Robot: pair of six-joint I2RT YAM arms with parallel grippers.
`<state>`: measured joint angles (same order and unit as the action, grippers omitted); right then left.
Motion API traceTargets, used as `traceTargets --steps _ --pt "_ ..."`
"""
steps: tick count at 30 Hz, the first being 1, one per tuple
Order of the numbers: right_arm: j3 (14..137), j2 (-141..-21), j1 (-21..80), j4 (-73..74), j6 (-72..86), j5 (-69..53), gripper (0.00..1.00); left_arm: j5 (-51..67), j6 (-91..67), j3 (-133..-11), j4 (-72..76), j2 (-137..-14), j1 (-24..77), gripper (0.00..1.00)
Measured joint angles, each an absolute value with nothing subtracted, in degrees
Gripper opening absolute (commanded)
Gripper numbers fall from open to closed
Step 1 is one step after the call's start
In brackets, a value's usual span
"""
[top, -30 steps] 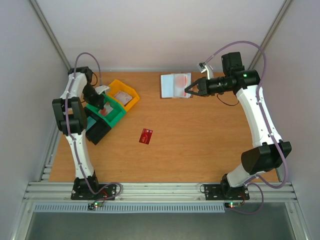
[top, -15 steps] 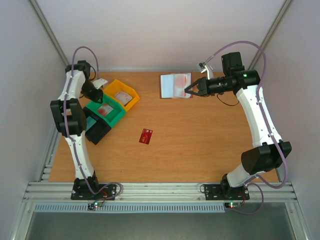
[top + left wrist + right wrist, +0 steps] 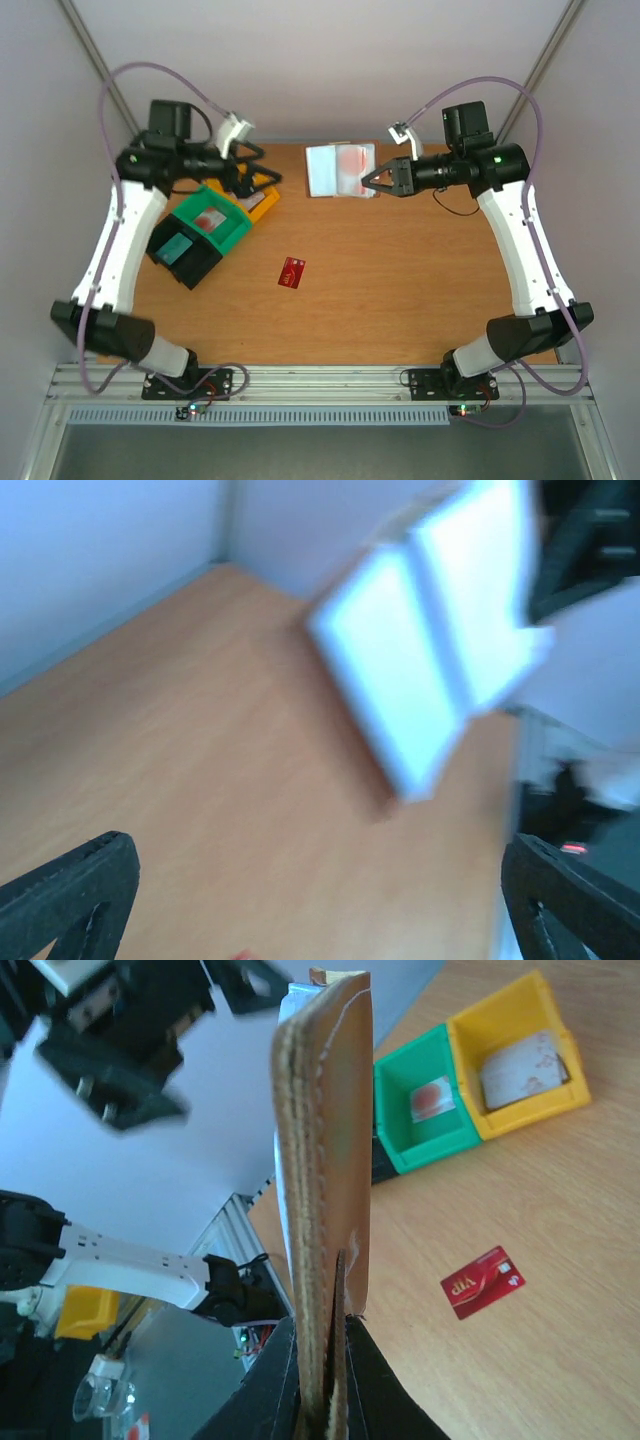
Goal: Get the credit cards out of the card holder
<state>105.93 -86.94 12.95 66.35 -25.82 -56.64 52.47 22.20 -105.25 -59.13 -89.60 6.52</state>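
Right gripper [image 3: 368,183] is clamped on the card holder [image 3: 335,170], pinching its right edge. The holder is at the back of the table [image 3: 400,290], close to the rear wall. It's open, pale inside facing up and to the left, with a red credit card [image 3: 350,158] showing in its right half. In the right wrist view it's edge-on, brown outside, standing upright between the fingers. Can't tell if its lower edge touches the table.

Left gripper [image 3: 258,168] has its fingers spread wide and holds nothing. It hovers at the back-left, pointing toward the holder with a gap between them. The left wrist view is blurred, but the holder's pale inside faces that camera.

A second red card [image 3: 292,272] lies flat mid-table, well apart from both grippers, with bare wood all round it.

There's clutter on the left side. The green bin [image 3: 228,240] has something reddish in it. The yellow bin [image 3: 262,203] sits just behind it, partly hidden under the left gripper, with a pale item inside. The black bin [image 3: 200,268] touches the green one on the near-left. The centre, the right half and the near strip of the table are open.
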Motion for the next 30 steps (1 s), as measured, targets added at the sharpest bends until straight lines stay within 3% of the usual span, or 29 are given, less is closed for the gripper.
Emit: traceTargets --steps 6,13,15,17,18,26,30 --pt "106.6 -85.2 16.4 66.2 -26.7 -57.8 0.01 57.0 -0.4 -84.2 -33.1 -76.7 19.5 0.99" --pt "108.0 -84.2 18.0 68.2 -28.9 -61.5 0.01 55.9 -13.5 -78.8 -19.2 -78.1 21.1 0.97" --pt "108.0 -83.9 18.1 68.9 -29.3 -61.8 0.01 57.3 -16.1 -77.8 -15.4 -78.2 22.0 0.72" --pt "108.0 -83.7 18.1 69.3 -29.6 -62.1 0.02 59.5 -18.7 -77.0 -10.3 -78.4 23.9 0.21" --pt "108.0 -83.7 18.1 69.5 -29.7 -62.1 0.02 60.4 -19.9 -76.8 -8.4 -78.5 24.6 0.03" --pt "106.6 -82.0 18.1 67.2 -27.6 -58.0 0.11 62.7 -22.7 -76.1 -1.2 -78.3 27.1 0.00" --pt "105.8 -81.4 19.0 64.1 -24.5 -53.3 0.23 61.5 -20.4 -76.1 -1.5 -78.3 27.7 0.00"
